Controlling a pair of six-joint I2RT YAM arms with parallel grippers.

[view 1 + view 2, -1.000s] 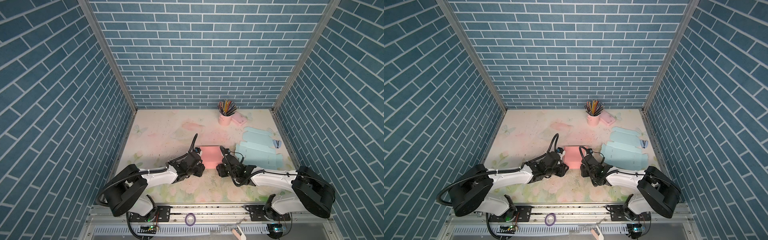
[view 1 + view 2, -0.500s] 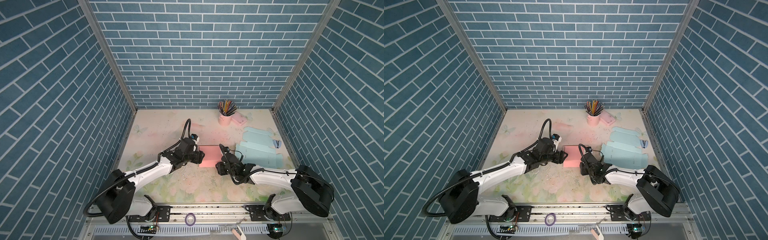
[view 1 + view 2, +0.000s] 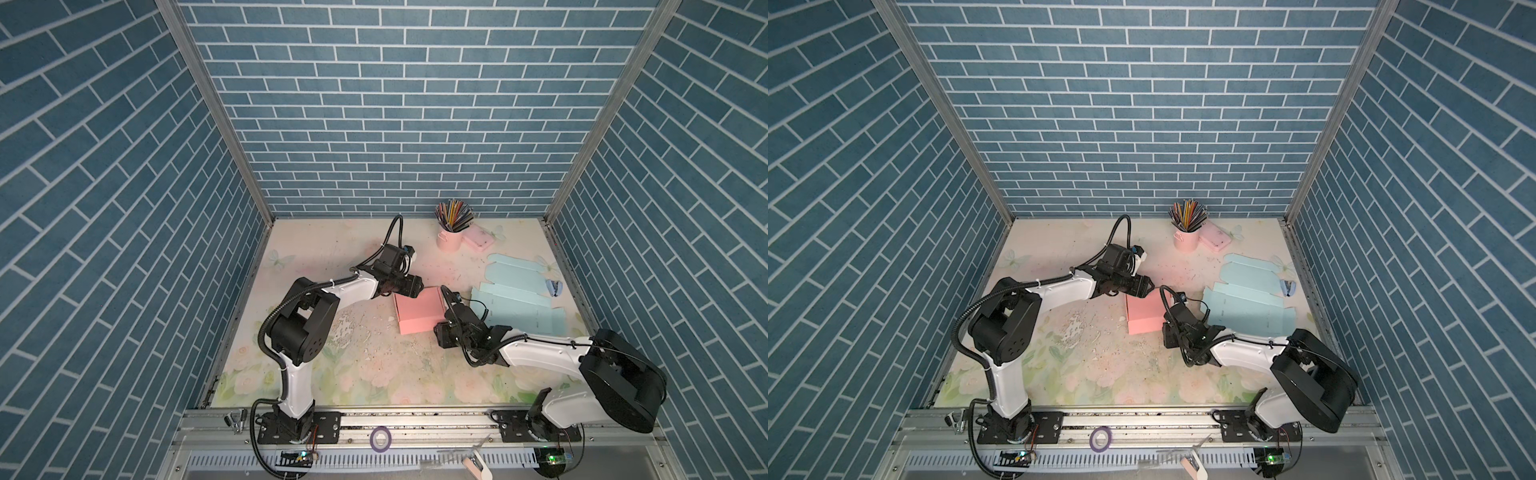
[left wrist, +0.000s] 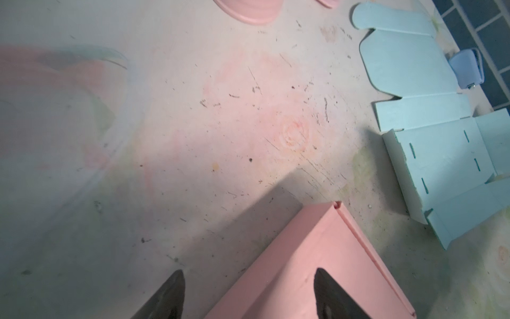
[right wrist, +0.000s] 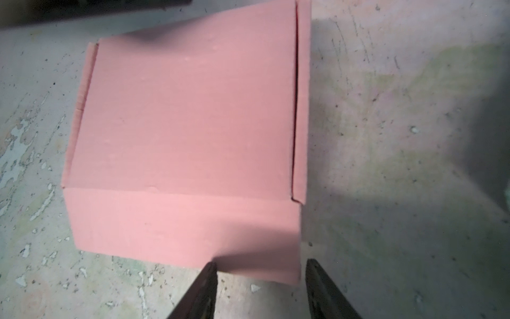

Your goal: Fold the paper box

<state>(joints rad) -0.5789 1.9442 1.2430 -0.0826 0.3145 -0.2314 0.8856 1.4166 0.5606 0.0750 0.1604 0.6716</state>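
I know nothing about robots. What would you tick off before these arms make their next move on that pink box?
1. Lid of the pink box lies down flat: ok.
2. The left end effector is open and grips nothing: ok.
3. The right end effector is open at the box's near corner: ok.
4. Whether the right end effector touches the box: cannot tell.
5. The blue flat sheets lie apart from the box: ok.
6. The pencil cup stands upright, away from both arms: ok.

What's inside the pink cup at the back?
Thin colourful sticks, maybe pencils, stand in the pink cup and fan out above its rim. The cup's wall hides their lower ends and anything lying at the bottom.
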